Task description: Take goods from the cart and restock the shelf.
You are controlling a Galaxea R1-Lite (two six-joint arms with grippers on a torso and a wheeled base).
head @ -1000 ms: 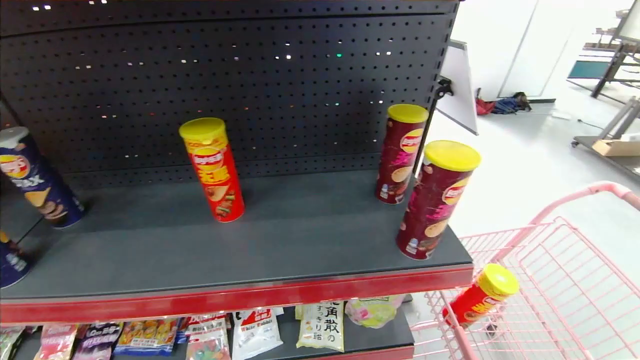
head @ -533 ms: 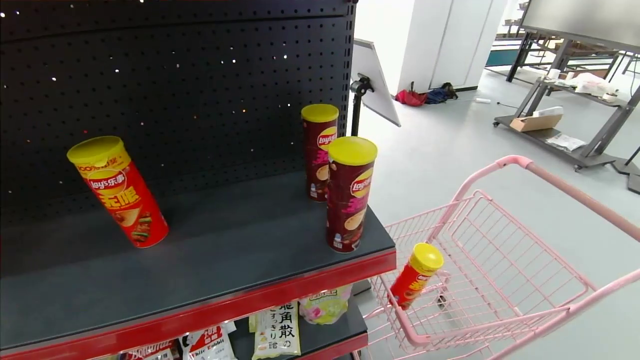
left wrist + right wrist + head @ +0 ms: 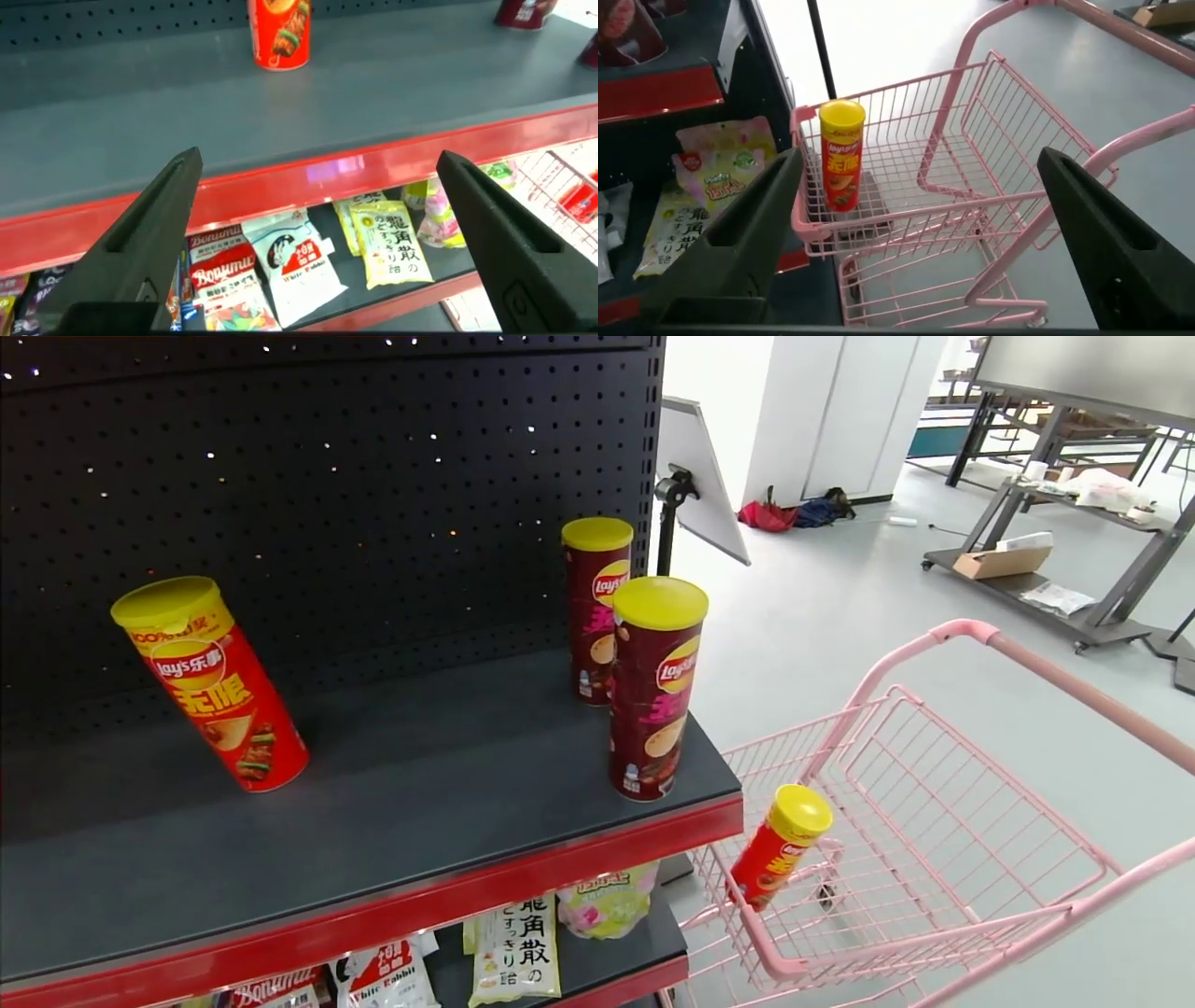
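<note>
Its head had just swung from the shelf toward the pink cart, where one red can leaned in the corner by the shelf, and with left gripper and right gripper both spread open, empty, I figured that can was next.

Head view: high up, facing forward and down; shelf on the left, cart on the right.
Left wrist view: low, close to the shelf's red front edge, facing it between the spread fingers of the left tool.
Right wrist view: above the cart, looking down into it past the right tool.
Shared: red can in the cart, head and right wrist; lower-shelf snack bags, all three.
</note>
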